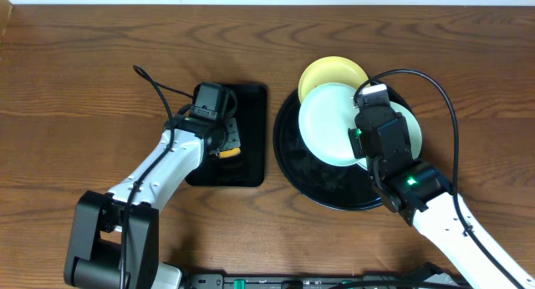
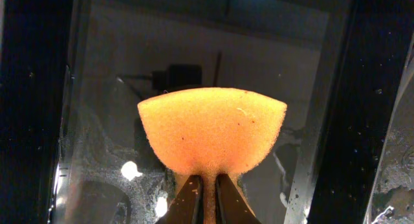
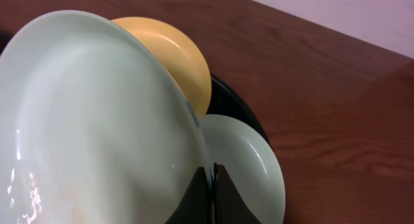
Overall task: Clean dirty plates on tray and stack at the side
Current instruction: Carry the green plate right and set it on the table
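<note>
1. The brown wood table [image 1: 100, 55] has no stack of plates at the side yet, so I think the job has only just begun.
2. The big round tray [image 1: 322, 193] is shiny and black. It sits on the right, with all three plates on or over it.
3. The small black tray [image 1: 251, 114] on the left looks wet.
4. The right gripper [image 3: 211, 185] is pinched on the rim of a smooth pale green plate [image 3: 97, 120], which is tipped up. A yellow plate [image 3: 174, 56] sits behind it. A second green plate [image 3: 246, 159] lies flat.
5. The left gripper [image 2: 206, 191] squeezes a soft orange sponge [image 2: 210, 130] over the small black tray.

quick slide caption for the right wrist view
Right gripper pinches tilted mint plate over yellow plate and second mint plate on black tray
</note>
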Motion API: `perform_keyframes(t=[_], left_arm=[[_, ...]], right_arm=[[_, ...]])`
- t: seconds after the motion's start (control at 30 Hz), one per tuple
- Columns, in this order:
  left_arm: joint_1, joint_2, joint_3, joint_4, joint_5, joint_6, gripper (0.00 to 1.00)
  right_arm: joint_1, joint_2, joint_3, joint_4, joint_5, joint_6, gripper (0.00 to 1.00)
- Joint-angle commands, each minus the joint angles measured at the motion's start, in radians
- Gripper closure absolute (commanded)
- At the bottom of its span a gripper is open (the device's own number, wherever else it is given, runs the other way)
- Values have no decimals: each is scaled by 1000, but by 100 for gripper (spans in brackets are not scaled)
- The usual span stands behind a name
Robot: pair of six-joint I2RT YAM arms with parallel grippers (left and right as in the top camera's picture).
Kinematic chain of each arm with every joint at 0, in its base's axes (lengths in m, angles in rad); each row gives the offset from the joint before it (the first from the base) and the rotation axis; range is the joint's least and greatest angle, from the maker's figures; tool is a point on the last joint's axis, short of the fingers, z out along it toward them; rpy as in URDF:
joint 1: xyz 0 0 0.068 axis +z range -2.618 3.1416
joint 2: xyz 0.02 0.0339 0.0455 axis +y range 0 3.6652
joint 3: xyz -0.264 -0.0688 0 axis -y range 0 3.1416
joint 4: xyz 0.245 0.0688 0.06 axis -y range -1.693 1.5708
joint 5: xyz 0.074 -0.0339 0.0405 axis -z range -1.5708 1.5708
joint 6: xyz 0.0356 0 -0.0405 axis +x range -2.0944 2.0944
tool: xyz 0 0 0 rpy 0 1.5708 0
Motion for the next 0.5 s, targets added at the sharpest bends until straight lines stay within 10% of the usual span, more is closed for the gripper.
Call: perform_keyframes(t=[0.0, 0.27, 0.47], left_arm=[[4, 4, -7, -2, -9, 12, 92], [4, 4, -7, -1, -9, 12, 92], [4, 4, -7, -2, -9, 12, 92]], right_arm=[[3, -15, 25, 14, 42, -14, 99], [-148, 11, 25, 5, 96, 227, 99], [-505, 66, 29, 103, -278, 359, 99]])
